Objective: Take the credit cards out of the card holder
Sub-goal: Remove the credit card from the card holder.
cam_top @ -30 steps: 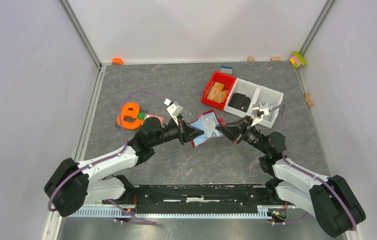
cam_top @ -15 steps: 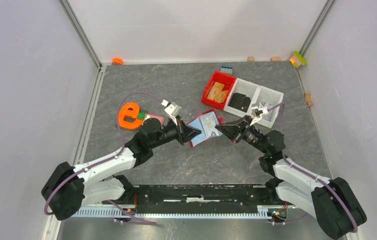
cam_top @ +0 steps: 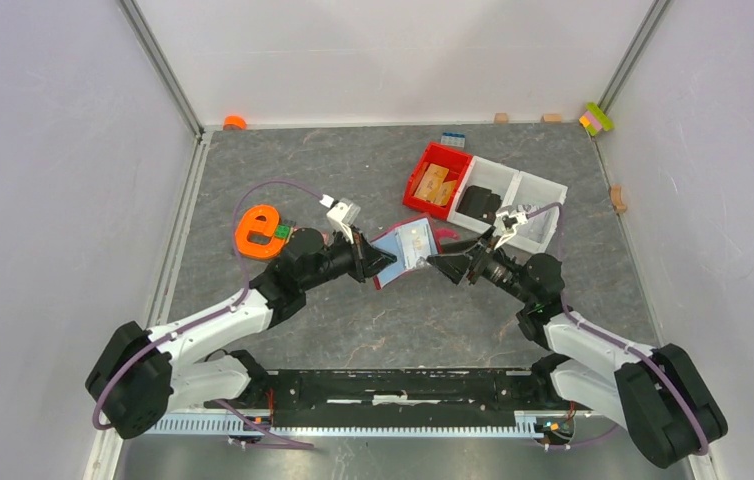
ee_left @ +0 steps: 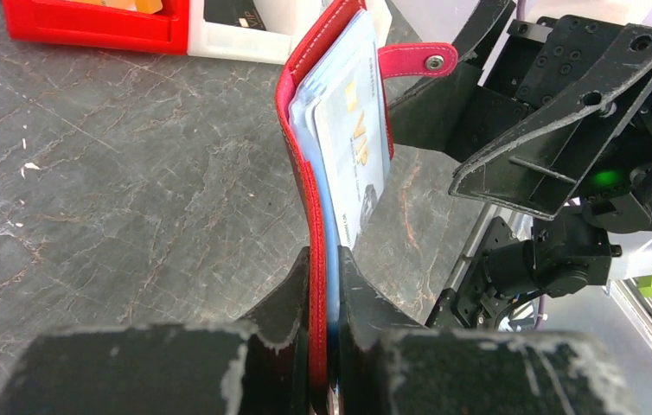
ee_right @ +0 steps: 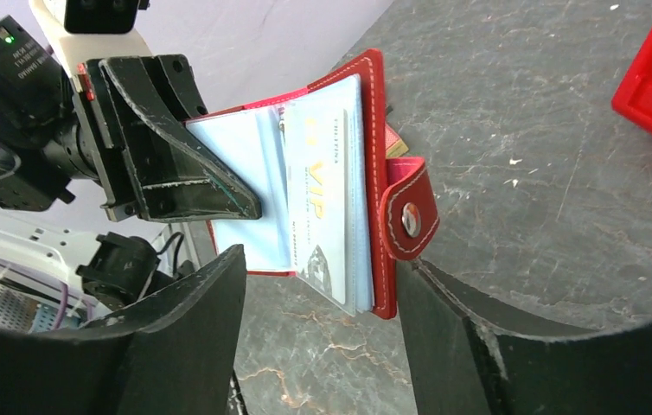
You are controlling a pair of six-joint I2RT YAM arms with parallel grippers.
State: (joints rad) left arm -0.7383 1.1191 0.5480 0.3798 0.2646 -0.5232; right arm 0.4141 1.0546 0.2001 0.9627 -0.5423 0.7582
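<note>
- Grey, marbled tabletop is enclosed by pale walls, with the left arm and the right arm mounted at its near edge.
- Near the middle of the tabletop, the card holder is held above the surface between the two arms. It is opened like a book, with its inner face turned toward the right arm.
- The left pincer is clenched on the card holder's near edge, with one finger pressed to each face of the red cover.
- The credit cards are tucked in the card holder's pockets, stacked and overlapping. The front one is pale and marked "VIP", and light blue ones are seen behind it.
- A red strap with a metal snap is seen hanging loose at the card holder's outer edge.
- The right pincer is released. Its fingers are spread to either side of the card holder's free half and nothing is gripped; whether they touch it cannot be told.
- To the left, an orange letter "e" is laid flat beside the left arm.
- Farther back on the right, a red bin holding tan wooden pieces is set against two white bins. A black object is held in the nearer white one.
- A blue brick is laid just behind the red bin.
- Along the back wall, a small orange object and two tan blocks are seen.
</note>
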